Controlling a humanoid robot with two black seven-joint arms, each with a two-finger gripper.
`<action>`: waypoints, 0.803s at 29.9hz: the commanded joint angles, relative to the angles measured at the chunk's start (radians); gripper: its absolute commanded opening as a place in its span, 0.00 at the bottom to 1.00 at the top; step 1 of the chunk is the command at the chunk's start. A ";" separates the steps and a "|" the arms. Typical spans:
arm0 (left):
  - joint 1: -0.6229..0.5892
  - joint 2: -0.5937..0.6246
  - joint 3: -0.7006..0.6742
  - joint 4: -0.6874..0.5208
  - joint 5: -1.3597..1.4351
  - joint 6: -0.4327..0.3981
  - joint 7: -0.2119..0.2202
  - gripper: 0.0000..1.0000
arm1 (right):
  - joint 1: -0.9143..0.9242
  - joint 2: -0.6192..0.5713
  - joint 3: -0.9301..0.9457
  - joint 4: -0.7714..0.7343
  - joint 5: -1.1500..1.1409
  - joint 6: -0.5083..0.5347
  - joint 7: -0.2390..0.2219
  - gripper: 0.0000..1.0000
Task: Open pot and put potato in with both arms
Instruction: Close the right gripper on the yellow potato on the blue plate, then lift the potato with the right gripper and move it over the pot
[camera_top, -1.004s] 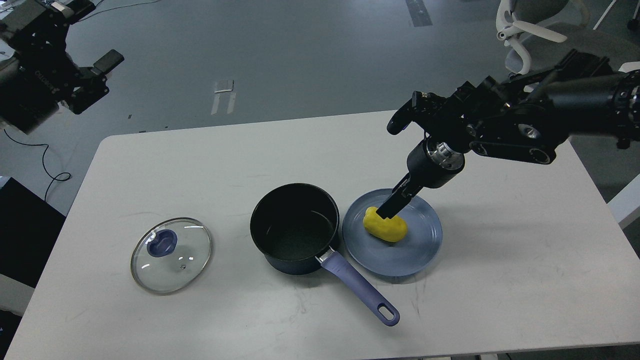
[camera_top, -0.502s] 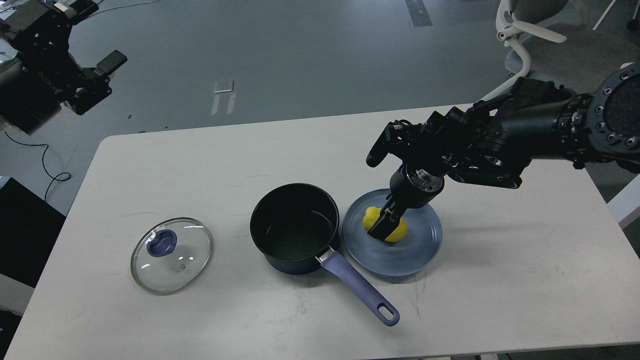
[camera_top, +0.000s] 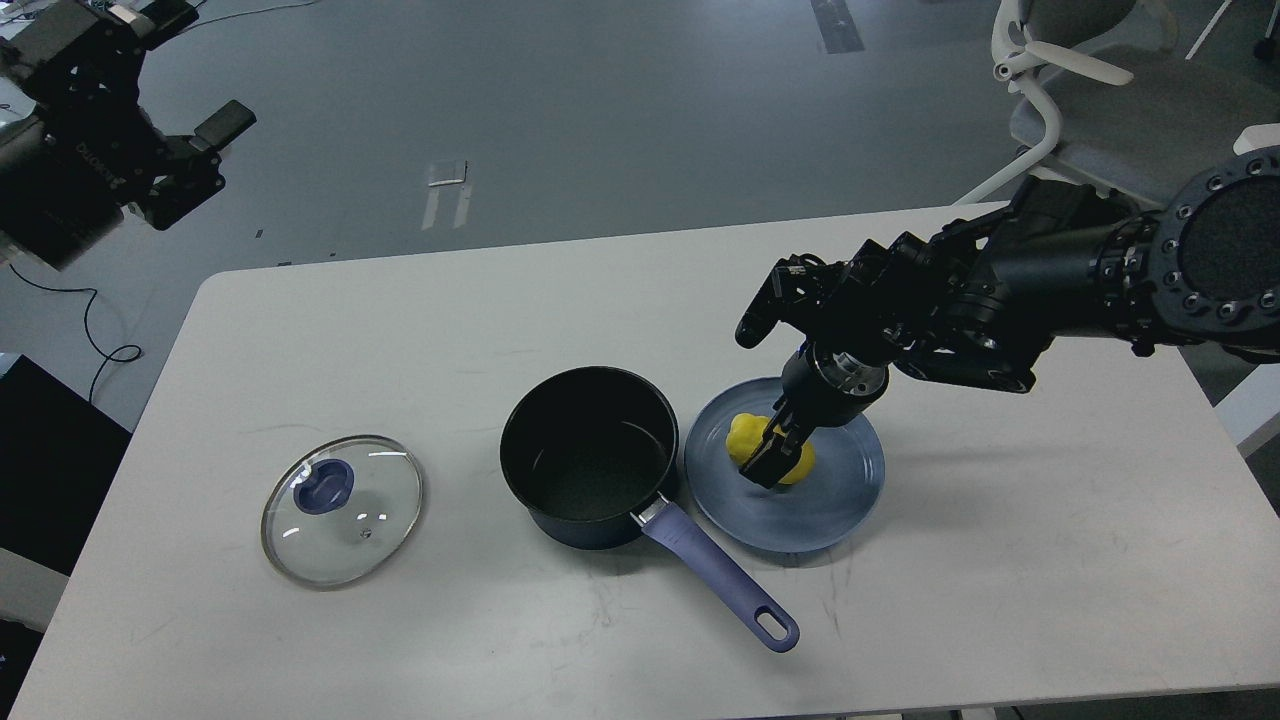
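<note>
The dark pot (camera_top: 590, 455) with a purple handle stands open at the table's middle. Its glass lid (camera_top: 343, 508) with a purple knob lies flat on the table to the left. The yellow potato (camera_top: 765, 452) lies on a blue plate (camera_top: 830, 500) right of the pot. My right gripper (camera_top: 770, 462) points down onto the potato, with one dark finger in front of it and the other hidden. I cannot tell whether it clamps the potato. My left gripper (camera_top: 212, 158) is open and empty, raised high beyond the table's far left corner.
The pot's handle (camera_top: 718, 580) sticks out toward the front right, close under the plate's rim. The white table (camera_top: 1000, 560) has bare surface at the right and front. An office chair (camera_top: 1060, 90) stands behind the far right corner.
My right arm swung in and lowered; the gripper went from the potato's top down over its middle, then barely moved. The left arm shifted slightly. The potato stays on the plate.
</note>
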 joint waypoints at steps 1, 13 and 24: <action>0.000 0.000 0.000 0.000 0.000 0.000 0.000 0.98 | -0.001 0.000 -0.002 0.003 0.000 -0.004 0.000 0.36; 0.000 0.003 -0.002 -0.009 -0.003 0.000 0.000 0.98 | 0.122 -0.051 0.015 0.059 0.014 -0.004 0.000 0.18; 0.000 -0.004 -0.002 -0.009 -0.003 0.000 0.000 0.98 | 0.239 -0.048 0.179 0.103 0.100 -0.002 0.000 0.21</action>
